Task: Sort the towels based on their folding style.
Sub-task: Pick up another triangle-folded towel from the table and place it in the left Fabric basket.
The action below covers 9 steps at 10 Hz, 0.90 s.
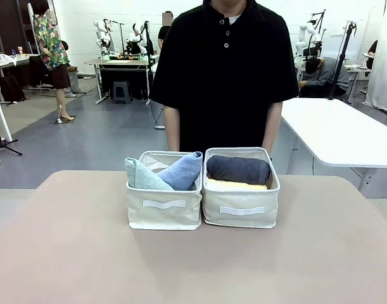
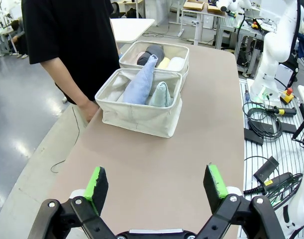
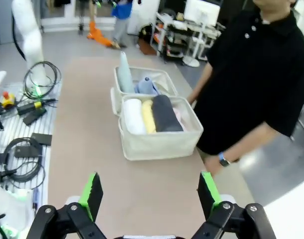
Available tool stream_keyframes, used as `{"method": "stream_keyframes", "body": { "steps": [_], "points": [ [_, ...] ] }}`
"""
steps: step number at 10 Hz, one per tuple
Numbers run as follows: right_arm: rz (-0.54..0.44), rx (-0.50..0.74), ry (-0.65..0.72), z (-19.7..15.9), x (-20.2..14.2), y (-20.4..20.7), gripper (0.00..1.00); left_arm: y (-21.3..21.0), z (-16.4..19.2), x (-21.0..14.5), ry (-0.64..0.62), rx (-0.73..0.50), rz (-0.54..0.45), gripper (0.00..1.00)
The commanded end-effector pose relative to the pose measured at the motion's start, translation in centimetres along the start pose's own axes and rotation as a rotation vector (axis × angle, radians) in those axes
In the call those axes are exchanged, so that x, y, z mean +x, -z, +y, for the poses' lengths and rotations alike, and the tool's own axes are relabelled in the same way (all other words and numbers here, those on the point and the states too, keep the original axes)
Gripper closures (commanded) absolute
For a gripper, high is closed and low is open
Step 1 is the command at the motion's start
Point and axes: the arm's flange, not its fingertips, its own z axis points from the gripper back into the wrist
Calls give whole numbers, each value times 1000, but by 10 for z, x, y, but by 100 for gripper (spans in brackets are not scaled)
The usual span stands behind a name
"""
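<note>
Both of my pincers are hanging spread wide and empty over the bare near desk (image 1: 73, 253): left pincer (image 2: 156, 183), right pincer (image 3: 149, 193), each arm pulled back and angled down toward the two bins, well apart from them. The towels are all sitting in bins: teal cone towel (image 1: 140, 175) and blue cone towel (image 1: 183, 170) in the left bin (image 1: 164, 212), grey rolled towel (image 1: 237, 168), yellow rolled towel (image 1: 234, 185), white rolled towel (image 3: 132, 115) in the right bin (image 1: 241, 214); pink is hardly visible. Sorting is looking finished. Risk, as I am judging it: any further reach could snag a soft bin wall or meet the person's hand (image 2: 87, 109) resting just beside the bins.
</note>
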Motion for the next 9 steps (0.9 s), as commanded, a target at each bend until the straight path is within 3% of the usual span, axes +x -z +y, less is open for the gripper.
{"method": "stream_keyframes", "body": {
  "steps": [1, 9],
  "points": [
    [50, -32, 12, 0, 3, -3, 0, -1, 0, 1, 19, 6, -21, 0],
    [50, -32, 12, 0, 3, -3, 0, -1, 0, 1, 19, 6, -21, 0]
  ]
}}
